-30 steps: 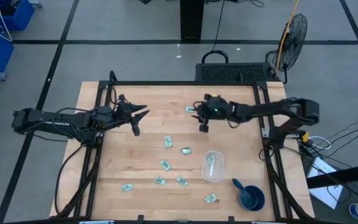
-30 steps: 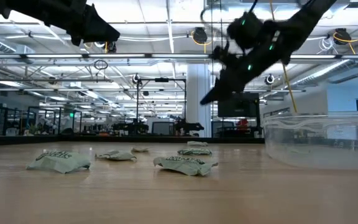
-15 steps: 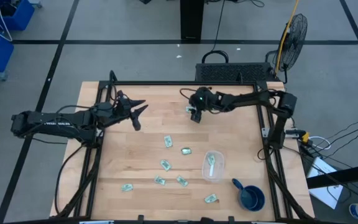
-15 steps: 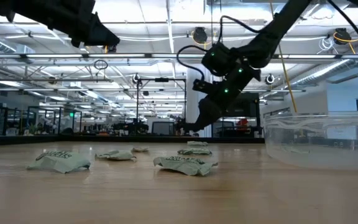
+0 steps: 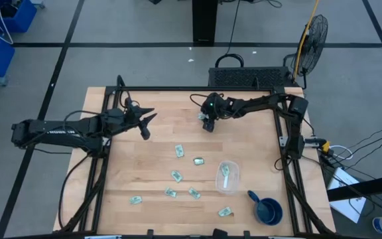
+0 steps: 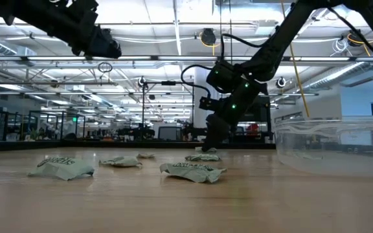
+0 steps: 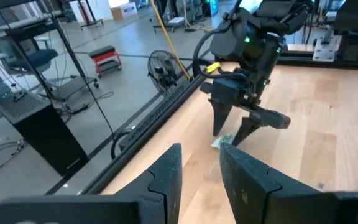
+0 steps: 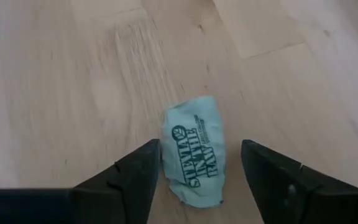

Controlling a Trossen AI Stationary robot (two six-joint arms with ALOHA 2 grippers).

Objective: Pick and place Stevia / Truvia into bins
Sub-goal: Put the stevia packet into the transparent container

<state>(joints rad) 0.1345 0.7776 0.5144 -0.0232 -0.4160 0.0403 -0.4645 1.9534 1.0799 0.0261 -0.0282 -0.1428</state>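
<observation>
Right gripper (image 8: 194, 180), jaws spread, straddles a far packet (image 8: 192, 148); closing may scrape the surface (image 8: 73, 74) and miss the flat paper; left jaws part-spread, empty

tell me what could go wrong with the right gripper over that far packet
The right gripper stands open astride a flat Stevia packet on the table; its fingertips could scrape the wood or slide over the thin paper and miss. The clear container sits well away, so a weak pinch could drop the packet on the way.
</observation>
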